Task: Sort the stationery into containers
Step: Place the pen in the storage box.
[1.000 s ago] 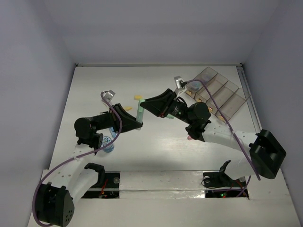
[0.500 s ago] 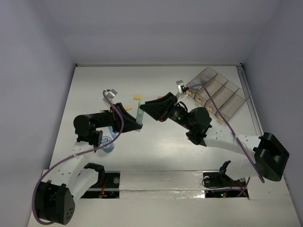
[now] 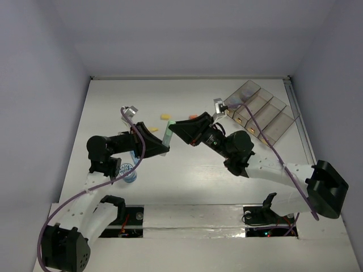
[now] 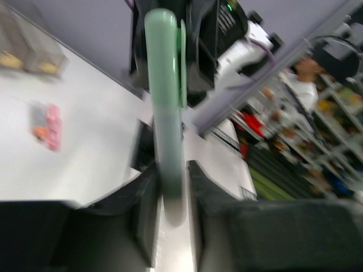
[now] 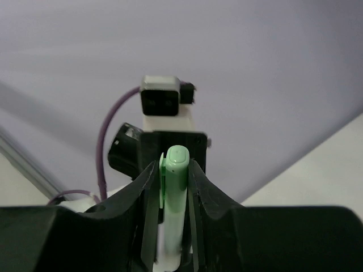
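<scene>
A light-green stick (image 3: 168,135) of stationery hangs above the middle of the table, gripped at one end. My left gripper (image 3: 164,148) is opening around its lower end, and in the left wrist view the green stick (image 4: 166,113) runs up from my left gripper (image 4: 171,192) into the right arm's black fingers. My right gripper (image 3: 172,125) is shut on the capped end; the right wrist view shows the green stick (image 5: 176,187) squeezed in my right gripper (image 5: 173,170). The containers (image 3: 266,113), joined clear brownish bins, lie at the far right.
Loose stationery lies on the table: a yellow stub (image 3: 165,117), an orange stub (image 3: 193,117), another yellow stub (image 3: 153,130) and a blue roll (image 3: 130,171) by the left arm. A pink piece (image 4: 51,126) lies near the containers (image 4: 31,48).
My right gripper has turned a little. The left arm's elbow shifted slightly left. The right grip holds while the left one is opening.
</scene>
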`<action>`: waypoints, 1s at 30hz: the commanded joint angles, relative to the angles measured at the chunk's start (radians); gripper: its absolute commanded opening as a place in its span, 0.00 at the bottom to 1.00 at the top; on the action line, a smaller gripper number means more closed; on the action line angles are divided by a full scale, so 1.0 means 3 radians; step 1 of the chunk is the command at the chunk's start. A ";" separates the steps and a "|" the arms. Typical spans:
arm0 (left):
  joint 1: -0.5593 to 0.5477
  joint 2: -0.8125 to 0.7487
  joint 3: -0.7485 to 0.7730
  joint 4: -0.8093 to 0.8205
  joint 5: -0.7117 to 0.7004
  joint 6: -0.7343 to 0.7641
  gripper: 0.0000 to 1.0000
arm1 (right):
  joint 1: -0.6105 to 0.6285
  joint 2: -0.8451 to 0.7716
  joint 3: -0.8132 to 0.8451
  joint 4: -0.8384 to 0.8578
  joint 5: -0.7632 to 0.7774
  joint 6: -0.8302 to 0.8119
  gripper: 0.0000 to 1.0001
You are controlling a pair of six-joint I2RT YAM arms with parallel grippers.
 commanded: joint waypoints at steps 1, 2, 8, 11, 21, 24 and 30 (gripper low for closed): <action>0.0059 -0.0406 0.0472 -0.0411 -0.1120 0.0620 0.29 | -0.0032 0.0283 -0.0071 -0.1304 -0.0171 -0.0154 0.00; 0.0059 -0.0468 0.0472 -0.0628 -0.1135 0.0755 0.36 | -0.0115 0.0299 -0.0070 -0.1252 -0.0119 -0.0114 0.00; 0.0024 -0.0934 0.0161 -0.1507 -0.1263 0.1378 0.76 | -0.0845 0.0707 0.0558 -0.0776 -0.0124 0.0326 0.00; -0.0078 -0.1098 0.0236 -0.2130 -0.1385 0.1731 0.91 | -0.1056 0.0795 0.0865 -0.0970 -0.0073 0.0337 0.00; -0.0478 -0.1282 0.0575 -0.3156 -0.2448 0.2929 0.99 | -0.2379 0.0157 0.0355 -0.1823 0.0163 -0.0168 0.00; -0.0620 -0.1302 0.0605 -0.3299 -0.2643 0.3036 0.99 | -0.2824 0.0105 0.0364 -0.2115 0.0147 -0.0393 0.00; -0.0769 -0.1415 0.0615 -0.3406 -0.2822 0.3077 0.99 | -0.3458 0.0380 0.0686 -0.2524 0.0081 -0.0639 0.00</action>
